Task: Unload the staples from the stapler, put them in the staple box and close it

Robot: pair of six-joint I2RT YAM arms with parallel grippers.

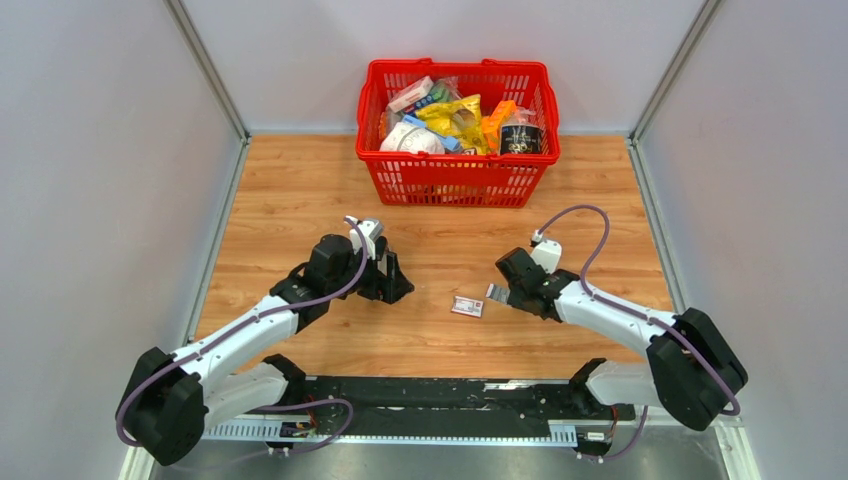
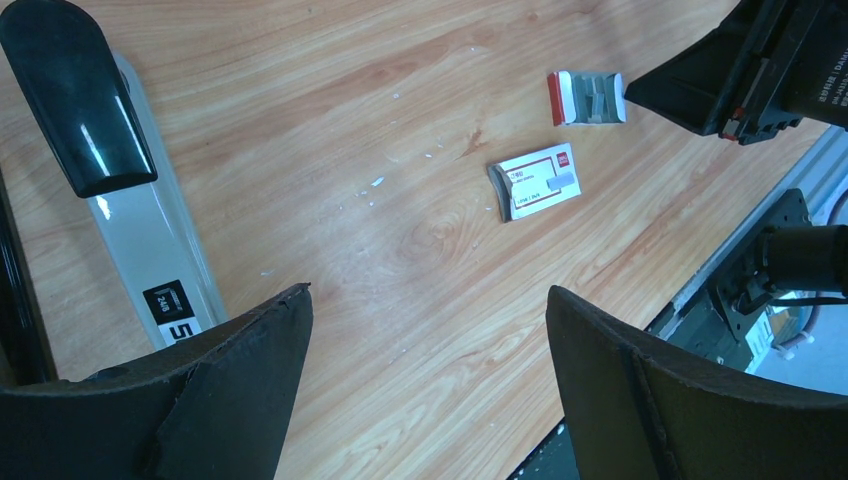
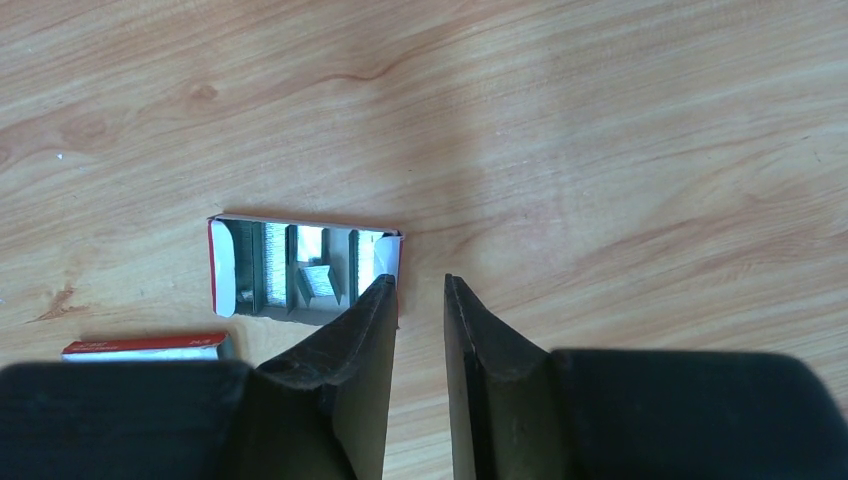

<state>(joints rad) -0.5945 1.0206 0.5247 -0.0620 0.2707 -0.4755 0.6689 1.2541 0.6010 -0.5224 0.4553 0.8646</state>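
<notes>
The stapler lies open at the left of the left wrist view, with its black top (image 2: 75, 95) above its grey magazine rail (image 2: 150, 230). I cannot tell if the rail holds staples. My left gripper (image 2: 430, 310) is wide open and empty over bare wood beside it. The box's open tray (image 3: 225, 270) holds silvery staple strips (image 3: 268, 265) and one loose tilted piece (image 3: 320, 280). My right gripper (image 3: 420, 290) is open by a narrow gap and empty, its left finger at the tray's right edge. A few tiny silvery bits (image 2: 377, 181) lie on the wood.
The red-and-white box sleeve (image 2: 535, 182) lies between the arms, also seen from above (image 1: 467, 306). A red basket (image 1: 455, 180) full of packets stands at the back. Grey walls close both sides. The black mounting rail (image 1: 450, 395) runs along the near edge.
</notes>
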